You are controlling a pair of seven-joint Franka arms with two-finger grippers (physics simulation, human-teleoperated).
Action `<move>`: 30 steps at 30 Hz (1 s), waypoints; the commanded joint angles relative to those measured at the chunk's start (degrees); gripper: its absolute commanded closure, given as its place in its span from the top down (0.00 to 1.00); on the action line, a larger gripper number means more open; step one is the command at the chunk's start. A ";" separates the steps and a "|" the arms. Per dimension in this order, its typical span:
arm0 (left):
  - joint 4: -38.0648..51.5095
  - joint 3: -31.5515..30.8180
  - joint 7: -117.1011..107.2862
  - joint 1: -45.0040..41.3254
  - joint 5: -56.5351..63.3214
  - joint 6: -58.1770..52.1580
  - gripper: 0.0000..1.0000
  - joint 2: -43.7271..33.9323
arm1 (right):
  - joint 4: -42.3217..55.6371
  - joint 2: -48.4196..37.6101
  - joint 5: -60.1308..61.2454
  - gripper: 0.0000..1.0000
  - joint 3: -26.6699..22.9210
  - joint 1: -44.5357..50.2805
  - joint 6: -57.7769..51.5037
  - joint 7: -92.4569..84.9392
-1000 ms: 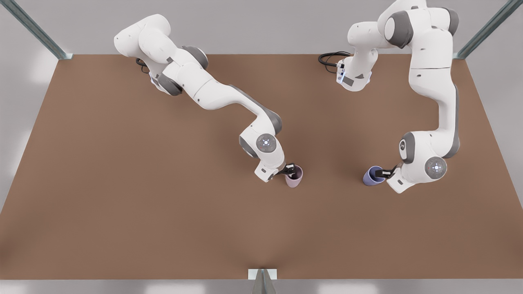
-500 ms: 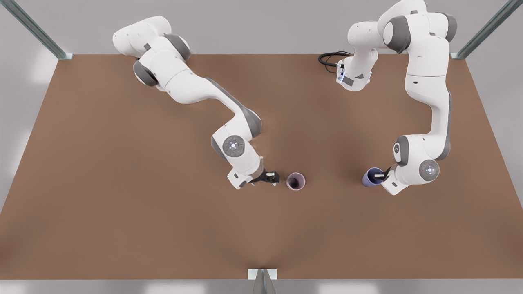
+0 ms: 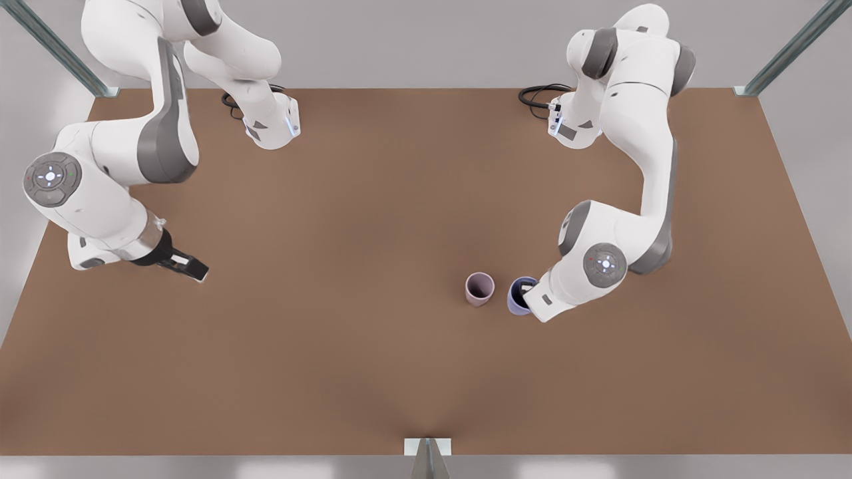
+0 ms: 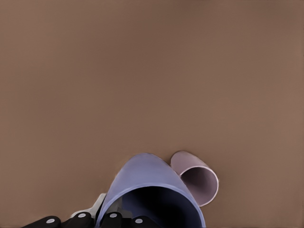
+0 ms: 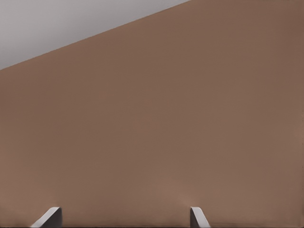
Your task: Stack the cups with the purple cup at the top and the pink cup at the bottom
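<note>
Our left tool (image 3: 526, 297) was clamped on the purple cup (image 3: 518, 297), just beside the pink cup (image 3: 479, 289) on the counter (image 3: 346, 219). We needed to lift, centre, then lower gently. Our right tool (image 3: 190, 266) waited with fingers apart.

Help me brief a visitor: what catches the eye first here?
Two cups side by side near the middle of the brown table: the pink cup stands free, and the left gripper holds the purple cup by its rim. The right gripper waits open, far off at the front view's left.
</note>
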 commanded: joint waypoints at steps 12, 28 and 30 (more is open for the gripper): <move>0.11 -0.84 -27.64 -1.78 -3.12 -0.95 0.21 1.11 | -11.54 -10.37 3.22 1.00 -11.34 6.84 1.24 -39.66; -4.64 -1.71 -30.27 -4.51 -3.20 -0.07 0.21 1.81 | -9.87 -8.97 3.84 1.00 -11.43 6.57 1.50 -39.22; -4.64 -1.80 -30.19 -4.42 -3.38 0.10 0.21 1.98 | -9.95 -8.96 3.84 1.00 -11.52 6.57 2.55 -39.49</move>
